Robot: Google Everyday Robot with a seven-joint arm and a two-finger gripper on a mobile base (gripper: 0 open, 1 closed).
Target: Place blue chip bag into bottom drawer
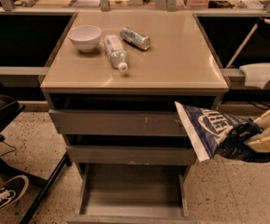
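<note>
The blue chip bag, dark-blue foil with a white end strip and round white logo, hangs in the air at the right of the cabinet, level with the two upper drawers. My gripper is at the right edge of the view, shut on the bag's right end. The bottom drawer is pulled open below and left of the bag; its flat floor holds nothing. The bag's white end overlaps the right ends of the upper drawer fronts in the view.
On the cabinet top lie a white bowl, a clear plastic bottle and a silver can. A chair base and a shoe are at the left. A white object sits at the right.
</note>
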